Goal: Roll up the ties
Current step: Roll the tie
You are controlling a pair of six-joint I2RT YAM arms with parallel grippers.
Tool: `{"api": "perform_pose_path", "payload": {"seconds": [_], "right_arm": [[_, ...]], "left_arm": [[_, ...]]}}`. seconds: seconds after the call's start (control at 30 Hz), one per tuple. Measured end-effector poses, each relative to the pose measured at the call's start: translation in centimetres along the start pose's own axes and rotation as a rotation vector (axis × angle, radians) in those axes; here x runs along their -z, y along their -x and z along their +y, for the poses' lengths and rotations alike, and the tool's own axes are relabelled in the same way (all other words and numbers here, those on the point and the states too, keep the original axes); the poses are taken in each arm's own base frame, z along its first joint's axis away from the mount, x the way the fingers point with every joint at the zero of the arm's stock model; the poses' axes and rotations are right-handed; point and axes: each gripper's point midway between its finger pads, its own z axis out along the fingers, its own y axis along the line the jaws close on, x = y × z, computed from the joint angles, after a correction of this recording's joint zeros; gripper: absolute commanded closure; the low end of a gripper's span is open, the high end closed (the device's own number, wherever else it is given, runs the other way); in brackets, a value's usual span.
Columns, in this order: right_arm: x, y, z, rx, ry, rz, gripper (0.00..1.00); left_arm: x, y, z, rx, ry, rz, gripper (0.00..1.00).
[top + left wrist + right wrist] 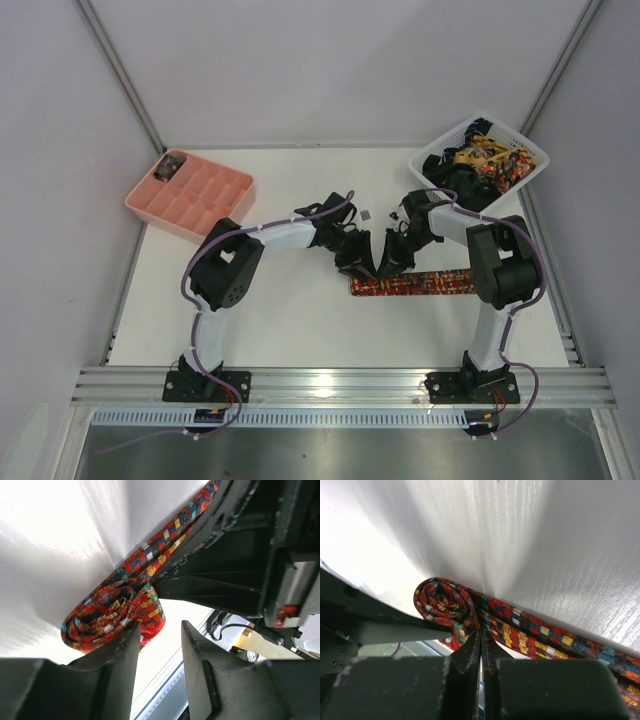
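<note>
Lying left-to-right, roll leftward, the tie (412, 284) meets parted left end effector (160, 630) and shut right end effector (481, 639).

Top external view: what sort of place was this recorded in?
Probably a lab robot workcell rather than a home. A white table is edged by an aluminium rail and closed in by plain grey partition walls. The left arm and right arm are bolted at its near edge.

table (300, 330) bearing tie (425, 284), tray (200, 196), likely basket (535, 156)
</note>
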Motion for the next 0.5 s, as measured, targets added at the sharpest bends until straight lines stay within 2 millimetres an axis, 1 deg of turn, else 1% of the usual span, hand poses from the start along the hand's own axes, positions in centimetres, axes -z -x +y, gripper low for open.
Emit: {"api": "perform_pose_path", "payload": {"seconds": [0.07, 0.1, 0.23, 0.37, 0.5], "right_arm": [[0.1, -0.1, 0.1, -0.002, 0.001, 0.004, 0.96], [0.1, -0.1, 0.1, -0.003, 0.003, 0.007, 0.96], [0.7, -0.1, 0.5, 0.003, 0.003, 0.001, 0.96], [1.5, -0.2, 1.6, 0.028, 0.023, -0.017, 0.96], [1.3, -0.5, 2.2, 0.049, 0.033, -0.011, 0.96]], "left_arm": [[-0.2, -0.2, 0.2, -0.002, -0.006, 0.001, 0.51], [-0.2, -0.3, 0.2, -0.002, -0.01, 0.001, 0.51], [-0.1, -0.4, 0.1, -0.008, -0.024, -0.004, 0.51], [-0.2, -0.4, 0.0, -0.013, -0.033, -0.008, 0.51], [-0.2, -0.4, -0.1, -0.015, -0.037, -0.006, 0.51]]}}
